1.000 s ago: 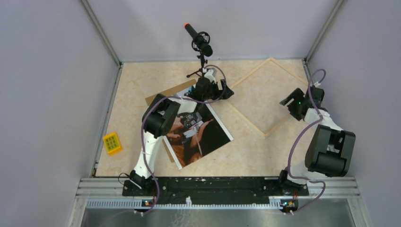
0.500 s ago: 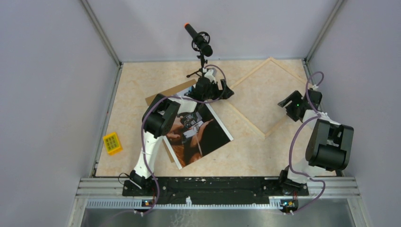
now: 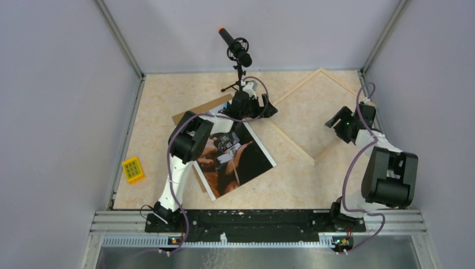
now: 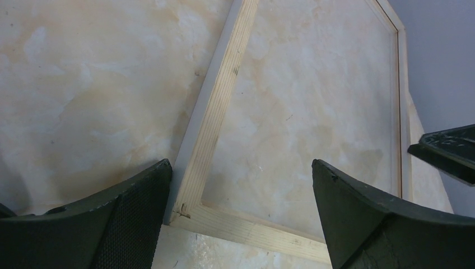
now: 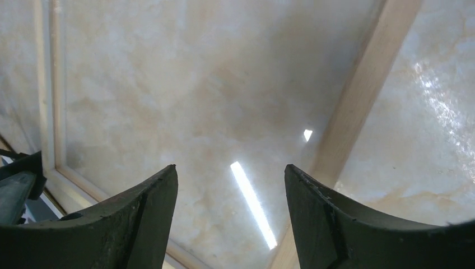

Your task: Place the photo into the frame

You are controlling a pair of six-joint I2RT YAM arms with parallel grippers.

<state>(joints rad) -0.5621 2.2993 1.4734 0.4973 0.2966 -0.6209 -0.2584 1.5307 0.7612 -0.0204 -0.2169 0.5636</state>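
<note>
At the far left, near the wall, a small yellow block [image 3: 133,169] lay on the marbled table [image 3: 157,101], well apart from everything else. Right of it, at left-centre, your photo [image 3: 246,159] lay face up and tilted, resting on a brown board [image 3: 182,119] that showed beyond its far-left edge; the left arm crossed above its far part. The photo was outside the frame, just to the left of it. You had the left gripper [image 3: 259,109] reaching out past the photo's far corner to the frame's left corner. In the left wrist view, that gripper's [image 4: 240,168] 2 fingers stood spread wide with nothing gripped, and the frame's [image 4: 215,106] corner sat below the gap. I could not tell whether the fingers touched the wood. Behind that gripper, a black microphone [image 3: 235,47] with an orange tip stood on its stand at the far side of the table. The frame [image 3: 294,88] lay flat and turned like a diamond over the far right of the table, bare tabletop showing through it. At the right, your right gripper [image 3: 339,120] hung over the frame's right part. The right wrist view showed its fingers [image 5: 231,168] parted, holding nothing, with one wooden rail [image 5: 358,95] running just to their right.
</note>
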